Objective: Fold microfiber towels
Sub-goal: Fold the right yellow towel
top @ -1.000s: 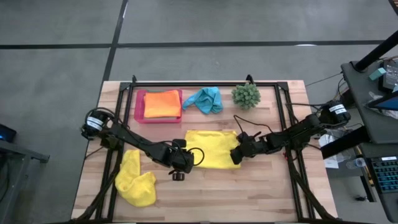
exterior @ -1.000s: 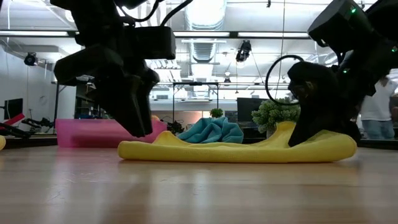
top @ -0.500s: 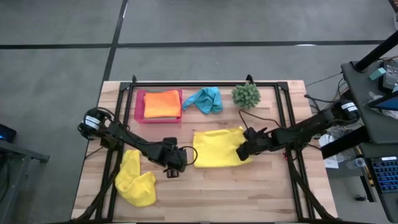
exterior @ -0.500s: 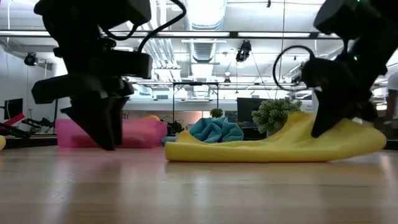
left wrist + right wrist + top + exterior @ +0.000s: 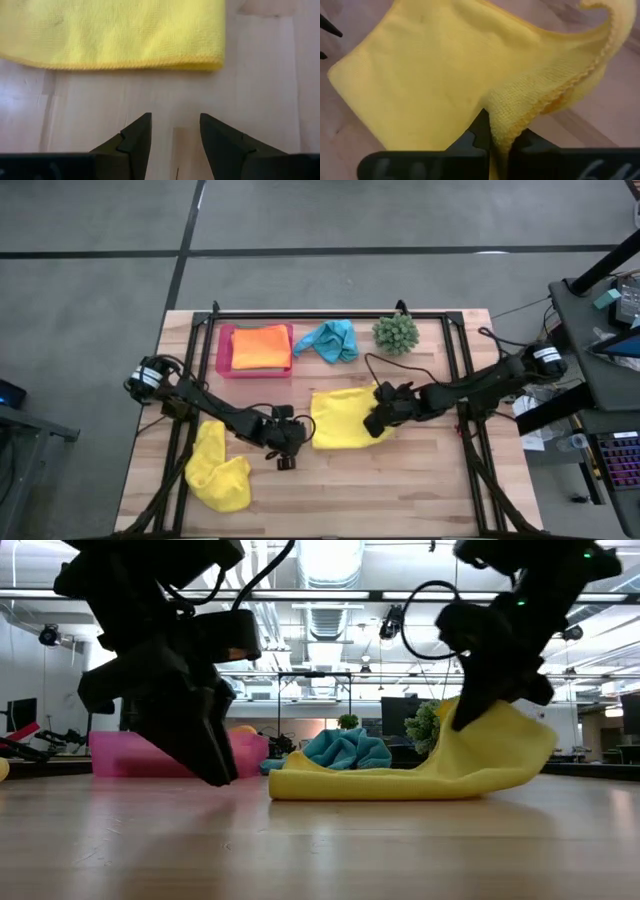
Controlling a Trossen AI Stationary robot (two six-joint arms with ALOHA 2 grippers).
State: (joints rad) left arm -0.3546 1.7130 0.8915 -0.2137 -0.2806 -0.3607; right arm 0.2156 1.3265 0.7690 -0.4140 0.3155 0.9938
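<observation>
A yellow towel [image 5: 343,418] lies at the table's middle, its right end raised off the wood [image 5: 500,740]. My right gripper [image 5: 377,421] is shut on that end. My left gripper [image 5: 296,442] stands open just left of the towel's left edge [image 5: 125,62], over bare wood, touching nothing. A second yellow towel [image 5: 218,470] lies crumpled at the near left. An orange towel [image 5: 261,347] rests on the pink tray [image 5: 224,350]. A turquoise towel [image 5: 330,340] lies bunched beside the tray. My right gripper pinches the yellow towel's hemmed right edge [image 5: 515,112] between its two fingers, the cloth bunched there. The fingers slant down from the table's right side. The held end is lifted [image 5: 480,730] and sags, while the towel's left part [image 5: 320,783] lies flat on the table.
A spiky green plant ball [image 5: 396,333] sits at the far right, behind the towel. Black frame rails [image 5: 462,380] run along both sides of the table. Bare wood lies along the near edge [image 5: 380,490].
My right gripper first dragged the yellow towel toward the table's right edge, then rose and came back leftward with the towel's right end. That end now hangs lifted; the left part stays flat. My left gripper drew a little away from the towel and sank.
</observation>
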